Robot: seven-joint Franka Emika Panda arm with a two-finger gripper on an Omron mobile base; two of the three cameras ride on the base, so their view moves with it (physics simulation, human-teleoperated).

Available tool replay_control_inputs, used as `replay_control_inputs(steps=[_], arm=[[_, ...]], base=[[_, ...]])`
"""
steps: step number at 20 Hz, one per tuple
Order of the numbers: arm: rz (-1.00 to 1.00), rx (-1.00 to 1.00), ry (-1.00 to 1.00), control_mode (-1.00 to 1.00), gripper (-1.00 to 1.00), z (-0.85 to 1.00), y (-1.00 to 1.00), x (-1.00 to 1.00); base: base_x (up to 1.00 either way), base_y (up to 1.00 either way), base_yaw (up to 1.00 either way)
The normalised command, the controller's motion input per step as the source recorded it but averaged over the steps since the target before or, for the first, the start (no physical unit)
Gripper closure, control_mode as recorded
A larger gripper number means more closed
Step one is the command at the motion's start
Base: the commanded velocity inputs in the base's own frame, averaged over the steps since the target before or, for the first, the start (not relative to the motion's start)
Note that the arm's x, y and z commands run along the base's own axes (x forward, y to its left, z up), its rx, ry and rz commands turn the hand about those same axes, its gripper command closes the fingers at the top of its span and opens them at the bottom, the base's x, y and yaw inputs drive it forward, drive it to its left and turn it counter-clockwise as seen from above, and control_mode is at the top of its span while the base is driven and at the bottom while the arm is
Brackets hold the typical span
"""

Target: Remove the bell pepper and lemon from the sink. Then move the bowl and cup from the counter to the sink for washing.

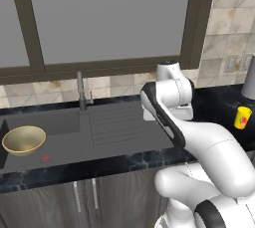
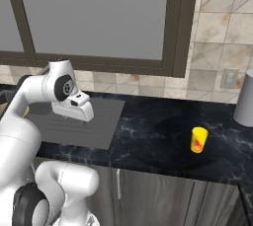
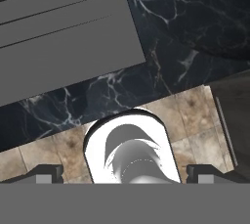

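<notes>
Cup (image 2: 198,139) on counter (image 2: 148,136), well apart from open tool (image 3: 125,174).

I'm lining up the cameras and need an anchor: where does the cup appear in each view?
Left base view: cup at the right edge, on the counter.
Right base view: cup right of centre, on the counter.
Hand view: not in it.
Shared landmark: the sink's ribbed drainboard.

Grey cylinder (image 1: 249,83) cut off by right frame edge; arm hides the sink's (image 2: 106,126) basin in right base view, lower left.
</notes>
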Motion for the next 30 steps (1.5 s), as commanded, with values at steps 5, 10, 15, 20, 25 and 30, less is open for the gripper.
replay_control_inputs(steps=[5, 10, 15, 20, 25, 30], arm=[[0.07, 0.0, -0.02, -1.0, -1.0, 0.0, -0.07, 0.0], [0.09, 0.03, 0.0, -1.0, -1.0, 0.1, -0.26, 0.0], [0.11, 0.0, 0.0, -1.0, -1.0, 0.13, -0.35, 0.01], [0.2, 0.0, 0.0, -1.0, -1.0, 0.11, -0.4, 0.02], [0.12, 0.0, 0.0, -1.0, -1.0, 0.1, -0.5, 0.0], [0.07, 0.0, 0.0, -1.0, -1.0, 0.05, -0.54, 0.03]], base=[[0.0, 0.0, 0.0], [0.0, 0.0, 0.0], [0.0, 0.0, 0.0], [0.0, 0.0, 0.0], [0.0, 0.0, 0.0], [0.0, 0.0, 0.0]])
